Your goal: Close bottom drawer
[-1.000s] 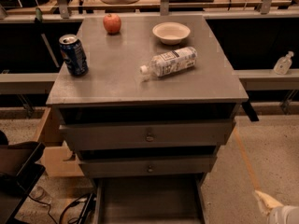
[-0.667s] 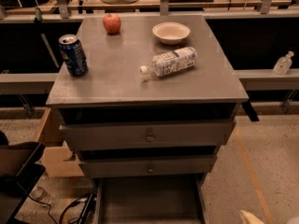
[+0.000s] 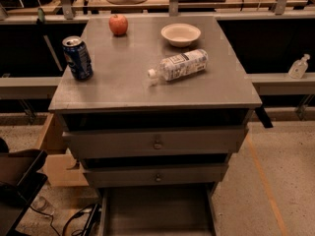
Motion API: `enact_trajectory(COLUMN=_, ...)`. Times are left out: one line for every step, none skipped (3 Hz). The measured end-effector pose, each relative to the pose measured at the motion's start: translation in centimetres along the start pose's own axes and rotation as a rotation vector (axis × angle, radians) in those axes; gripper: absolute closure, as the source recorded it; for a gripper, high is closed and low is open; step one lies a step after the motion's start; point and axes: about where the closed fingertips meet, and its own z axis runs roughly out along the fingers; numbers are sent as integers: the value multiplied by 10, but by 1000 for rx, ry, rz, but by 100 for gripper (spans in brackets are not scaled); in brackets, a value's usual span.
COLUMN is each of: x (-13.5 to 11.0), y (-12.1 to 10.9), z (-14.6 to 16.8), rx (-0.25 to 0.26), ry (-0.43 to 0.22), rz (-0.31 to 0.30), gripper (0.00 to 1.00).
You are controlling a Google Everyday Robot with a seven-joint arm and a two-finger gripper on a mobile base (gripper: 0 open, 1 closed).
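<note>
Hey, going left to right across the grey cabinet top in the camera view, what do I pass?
First the blue soda can → red apple → then white bowl and lying clear plastic bottle, overlapping sideways, so unordered. The tool is out of view.

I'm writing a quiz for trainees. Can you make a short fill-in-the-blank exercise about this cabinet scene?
1. The bottom drawer is ____, not shut.
2. The water bottle lies on its ____.
3. The soda can stands ____.
4. The gripper is ____ of view.
Missing words: open; side; upright; out.
</note>
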Motion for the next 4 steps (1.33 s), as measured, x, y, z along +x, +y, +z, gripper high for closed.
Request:
enact_trajectory(x=0, y=0, z=0, rx=0, ry=0, rz=0, gripper=0)
enact_trajectory(x=4, y=-1, z=3, rx=6, ry=17, rz=6, gripper=0)
enact_trajectory(x=22, y=-10, z=10, rx=-2, ry=103, rz=-27, gripper=0)
enact_trajectory(x=31, y=-19, z=29, rx=-39, ry=161, rz=-42, gripper=0)
